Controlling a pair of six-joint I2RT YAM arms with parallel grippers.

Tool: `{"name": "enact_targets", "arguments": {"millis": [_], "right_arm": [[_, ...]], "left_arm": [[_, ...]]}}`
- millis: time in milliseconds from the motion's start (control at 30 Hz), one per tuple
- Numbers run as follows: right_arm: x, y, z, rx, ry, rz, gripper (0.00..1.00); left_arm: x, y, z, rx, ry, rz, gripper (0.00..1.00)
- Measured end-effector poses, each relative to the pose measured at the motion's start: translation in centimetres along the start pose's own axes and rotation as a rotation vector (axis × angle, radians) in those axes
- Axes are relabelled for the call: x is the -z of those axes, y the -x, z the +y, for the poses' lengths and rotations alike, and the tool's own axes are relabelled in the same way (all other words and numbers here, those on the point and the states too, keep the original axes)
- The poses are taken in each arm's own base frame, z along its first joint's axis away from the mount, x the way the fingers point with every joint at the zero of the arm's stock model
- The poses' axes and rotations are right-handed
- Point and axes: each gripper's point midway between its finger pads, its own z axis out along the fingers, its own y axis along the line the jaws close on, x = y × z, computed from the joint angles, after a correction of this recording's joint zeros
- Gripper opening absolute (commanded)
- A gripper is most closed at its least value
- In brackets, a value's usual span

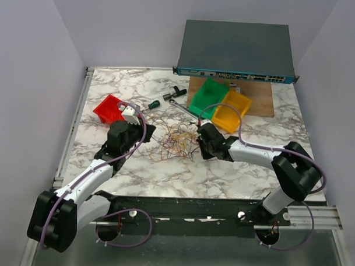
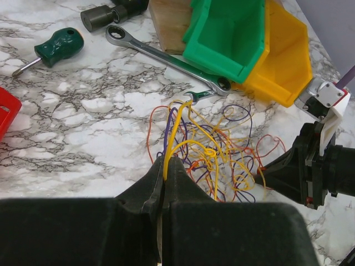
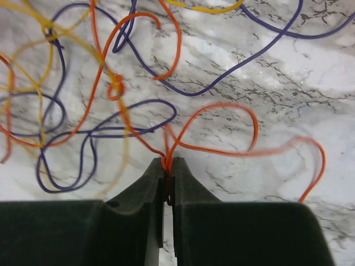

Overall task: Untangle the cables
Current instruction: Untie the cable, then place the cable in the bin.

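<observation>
Cables (image 1: 174,141) at the middle of the table (image 1: 222,175), seen from above and from both wrists. The loose heap of orange, yellow, red and dark purple strands lies flat on the marble, directly between the two tools. It sits slightly nearer the near edge than the far one, just short of the green bin (image 1: 209,98) and the yellow bin (image 1: 232,110).

The left tool (image 2: 165,160) meets the heap from its left side. Its jaws are together, clamped on a yellow wire (image 2: 176,124) that rises from the tips and arches over into the tangle. The right tool (image 3: 168,166) meets the heap from its right side, clamped on an orange wire (image 3: 227,104). That wire is pinched where its two runs come together at the tips, and it loops out over the marble beyond them.

The line joining the two grips runs roughly parallel to the near edge of the table, with the knotted mass lying along it. Both arms are equally close, each already touching the heap. The coming move appears to depend on this opposition. Drawing either tool outward along that line would pull its strand away from the centre, though crossings with purple strands may drag neighbouring wires along.
</observation>
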Motion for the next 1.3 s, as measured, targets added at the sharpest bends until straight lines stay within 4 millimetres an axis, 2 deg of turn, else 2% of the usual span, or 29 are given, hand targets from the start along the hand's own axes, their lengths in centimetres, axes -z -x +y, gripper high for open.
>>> {"name": "enact_targets", "arguments": {"millis": [133,233,367,500,600,700,833,900,1000,1067,1200,1300], "right_arm": [[0.5,0.9,-0.3,-0.035,-0.025,-0.03,0.01],[2.6,2.4,-1.1,-0.074,-0.059,-0.092,0.01],[8.6,6.3,-3.0,-0.187,-0.104,-0.281,0.01],[15.8,9.2,-6.3,-0.359,-0.173,-0.493,0.01],[20.9,9.6,-9.4,-0.513,-0.244,-0.628,0.01],[25.8,9.2,-11.9,-0.636,-0.269,-0.762,0.01],[31.2,9.3,-13.4,-0.716,-0.235,-0.891,0.01],[32.8,10.2,-13.4,-0.724,-0.219,-0.918,0.01],[33.3,11.9,-12.3,-0.678,-0.178,-0.902,0.01],[32.5,13.5,-10.7,-0.62,-0.135,-0.863,0.01],[28.9,17.1,-5.7,-0.475,0.017,-0.751,0.01],[25.0,19.1,-1.0,-0.364,0.165,-0.645,0.01]], "left_arm": [[0.0,0.0,0.0,-0.003,0.001,0.0,0.0],[0.0,0.1,0.2,-0.002,0.013,-0.003,0.0],[0.1,0.0,0.8,0.001,0.044,-0.002,0.0],[0.3,0.2,1.5,0.004,0.09,-0.017,0.0],[0.4,0.2,2.0,0.006,0.117,-0.02,0.0],[0.3,-0.3,2.4,0.009,0.139,0.006,0.0],[-0.1,-1.0,2.5,0.009,0.136,0.039,0.0],[-0.2,-1.5,2.3,0.007,0.124,0.059,0.0],[-0.7,-1.9,1.7,0.004,0.105,0.086,0.0],[-1.1,-2.1,1.1,0.008,0.087,0.106,0.0],[-1.1,-3.3,-0.6,0.041,0.044,0.156,0.0],[-0.2,-5.2,-1.5,0.074,0.018,0.194,0.0]]}}
